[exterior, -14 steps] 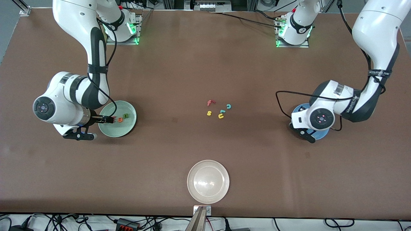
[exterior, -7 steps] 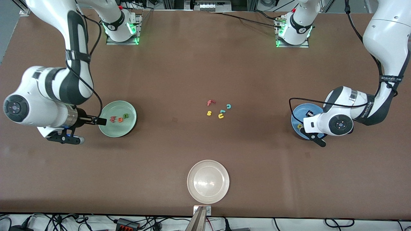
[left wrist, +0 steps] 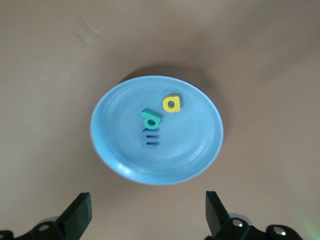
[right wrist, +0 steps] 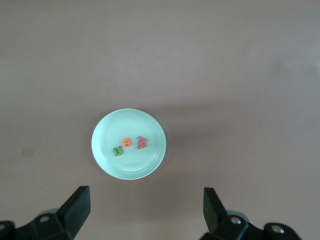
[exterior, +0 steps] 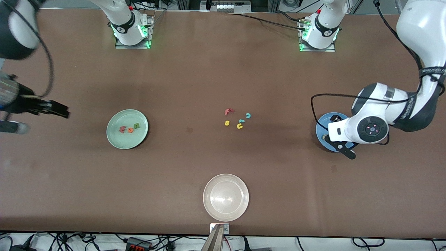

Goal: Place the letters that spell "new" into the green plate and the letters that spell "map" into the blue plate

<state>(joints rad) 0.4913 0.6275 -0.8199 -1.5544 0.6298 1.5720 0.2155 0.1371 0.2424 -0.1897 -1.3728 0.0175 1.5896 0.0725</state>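
Note:
The green plate (exterior: 127, 139) (right wrist: 150, 131) holds the olive n (exterior: 137, 126) (right wrist: 118, 150), the orange e (exterior: 130, 130) (right wrist: 127, 143) and the red-pink w (exterior: 122, 129) (right wrist: 142, 142) in a row. In the blue plate (exterior: 321, 125) (left wrist: 200, 145) lie the yellow a (left wrist: 171, 103), the teal p (left wrist: 151, 119) and the blue m (left wrist: 150, 138). My left gripper (left wrist: 147, 215) hangs open and empty over the blue plate's edge, and its hand hides most of the plate from the front. High over the right arm's end of the table, my right gripper (exterior: 57, 111) (right wrist: 145, 205) is open and empty.
Loose letters lie mid-table: a red f (exterior: 228, 111), a teal c (exterior: 248, 115), a yellow s (exterior: 227, 122), a yellow u (exterior: 239, 126) and another teal piece (exterior: 241, 121). A whitish-beige plate (exterior: 225, 197) stands near the table's front edge.
My right gripper has drawn back from the green plate and risen toward the right arm's end of the table. My left gripper has opened and lifted over the blue plate.

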